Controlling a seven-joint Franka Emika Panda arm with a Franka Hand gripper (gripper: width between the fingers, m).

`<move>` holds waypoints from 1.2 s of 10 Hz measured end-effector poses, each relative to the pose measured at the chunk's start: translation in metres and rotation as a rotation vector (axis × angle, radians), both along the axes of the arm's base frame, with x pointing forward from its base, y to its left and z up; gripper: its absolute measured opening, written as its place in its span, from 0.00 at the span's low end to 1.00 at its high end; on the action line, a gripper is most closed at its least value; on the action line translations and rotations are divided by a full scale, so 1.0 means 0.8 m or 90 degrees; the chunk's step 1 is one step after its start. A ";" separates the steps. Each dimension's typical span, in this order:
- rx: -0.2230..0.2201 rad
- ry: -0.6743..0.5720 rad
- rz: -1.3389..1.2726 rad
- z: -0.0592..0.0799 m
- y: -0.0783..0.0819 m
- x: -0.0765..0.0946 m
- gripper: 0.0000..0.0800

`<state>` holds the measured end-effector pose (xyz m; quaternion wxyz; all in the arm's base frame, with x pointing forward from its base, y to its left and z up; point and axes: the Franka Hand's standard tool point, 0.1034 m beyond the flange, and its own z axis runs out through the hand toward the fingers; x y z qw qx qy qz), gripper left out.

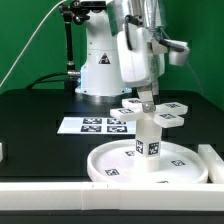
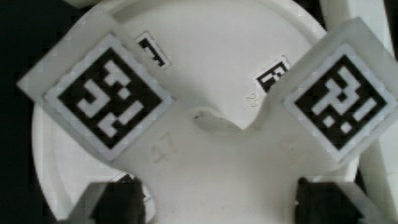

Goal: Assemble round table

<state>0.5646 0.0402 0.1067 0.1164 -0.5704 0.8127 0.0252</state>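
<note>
At frame centre, the claw (image 1: 147,101) grips the white tagged cross-shaped plastic piece (image 1: 149,110), closed on it atop the short white cylinder leg (image 1: 148,140) standing upright in the large rimmed white disc (image 1: 120,170); step judged cross-to-leg mounting, next needing seating or twisting.

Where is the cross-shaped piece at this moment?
In the exterior view the cross-shaped piece sits right of centre, on top of the upright leg standing in the round disc, under the gripper.
</note>
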 end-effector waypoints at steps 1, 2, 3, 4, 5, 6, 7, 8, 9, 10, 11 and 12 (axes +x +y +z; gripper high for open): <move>-0.001 0.002 -0.012 0.000 0.000 0.000 0.53; 0.006 0.007 -0.046 0.000 -0.001 0.000 0.53; 0.008 0.007 -0.051 0.000 -0.001 0.000 0.53; 0.009 0.007 -0.049 0.000 0.000 0.000 0.53; 0.009 0.005 -0.042 0.000 0.001 0.000 0.76; 0.014 0.008 -0.019 0.010 0.004 -0.001 0.76; 0.022 -0.004 -0.011 0.028 0.007 0.003 0.80; 0.028 -0.012 -0.012 0.038 0.008 0.005 0.81; 0.027 -0.010 -0.008 0.033 0.008 0.004 0.81; 0.027 -0.009 -0.007 0.032 0.009 0.003 0.81; 0.026 -0.010 -0.004 0.032 0.010 0.003 0.81; 0.026 -0.010 0.000 0.032 0.010 0.003 0.81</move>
